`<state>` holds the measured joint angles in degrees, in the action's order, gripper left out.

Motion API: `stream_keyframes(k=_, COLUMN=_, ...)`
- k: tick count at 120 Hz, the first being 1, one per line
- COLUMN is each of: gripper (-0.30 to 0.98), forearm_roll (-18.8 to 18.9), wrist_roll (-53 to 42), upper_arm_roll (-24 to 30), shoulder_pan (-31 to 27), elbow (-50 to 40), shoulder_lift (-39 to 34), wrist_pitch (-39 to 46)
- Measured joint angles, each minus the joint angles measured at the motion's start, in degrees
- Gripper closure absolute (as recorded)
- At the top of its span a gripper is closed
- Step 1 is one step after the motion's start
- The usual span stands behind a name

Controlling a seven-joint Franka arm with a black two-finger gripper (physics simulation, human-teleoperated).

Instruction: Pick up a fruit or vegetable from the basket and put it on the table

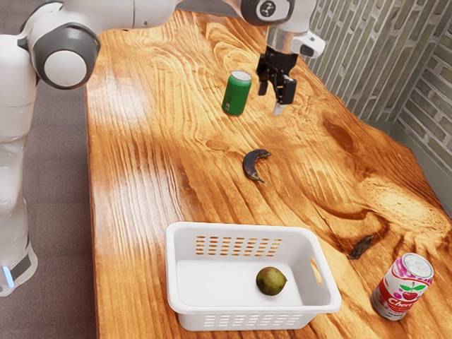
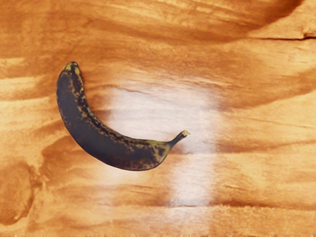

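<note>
Upper right of the exterior view, the gripper (image 1: 272,97) is hanging above the table (image 1: 134,176), jaws spread apart. There's a green can (image 1: 236,94) standing near upper center, and a dark, spotty banana (image 1: 252,166) lying on the wood mid-frame. Down at bottom center, a round greenish fruit (image 1: 270,281) sits inside the white basket (image 1: 185,275); a cherry can (image 1: 400,288) stands lower right, btw.

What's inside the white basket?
One round, dark green fruit sits on the floor of the white basket. The near wall hides the strip of floor right behind it.
</note>
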<state>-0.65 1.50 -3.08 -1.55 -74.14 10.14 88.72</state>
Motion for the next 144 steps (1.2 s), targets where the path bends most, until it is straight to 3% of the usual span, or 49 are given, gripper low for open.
stream_keyframes(k=32, gripper=0.00, forearm_roll=0.07, wrist_roll=0.58, upper_arm_roll=0.73, shoulder_pan=-0.21, elbow=0.22, shoulder_lift=0.16, wrist_pitch=-1.49)
stream_keyframes(k=52, gripper=0.00, forearm_roll=1.18, wrist_roll=4.60, upper_arm_roll=21.42, shoulder_pan=2.07, elbow=1.66, shoulder_lift=2.23, wrist_pitch=-2.31)
stream_keyframes(k=64, gripper=0.00, forearm_roll=3.66, wrist_roll=8.22, upper_arm_roll=25.95, shoulder_pan=8.69, elbow=1.47, shoulder_lift=4.06, wrist_pitch=-2.08)
stream_keyframes(k=71, gripper=0.00, forearm_roll=4.72, wrist_roll=10.27, upper_arm_roll=22.31, shoulder_pan=15.21, elbow=0.30, shoulder_lift=4.08, wrist_pitch=-1.59)
stream_keyframes(k=82, gripper=0.00, forearm_roll=4.03, wrist_roll=12.93, upper_arm_roll=5.19, shoulder_pan=31.65, elbow=-2.43, shoulder_lift=3.64, wrist_pitch=0.13)
stream_keyframes(k=89, gripper=0.00, forearm_roll=3.21, wrist_roll=14.31, upper_arm_roll=-0.05, shoulder_pan=36.52, elbow=-4.27, shoulder_lift=3.94, wrist_pitch=1.77)
stream_keyframes(k=104, gripper=0.00, forearm_roll=2.42, wrist_roll=16.87, upper_arm_roll=-2.47, shoulder_pan=38.69, elbow=-6.24, shoulder_lift=5.49, wrist_pitch=4.82)
stream_keyframes(k=144, gripper=0.00, forearm_roll=2.09, wrist_roll=21.70, upper_arm_roll=-2.81, shoulder_pan=38.65, elbow=-11.31, shoulder_lift=5.68, wrist_pitch=9.36)
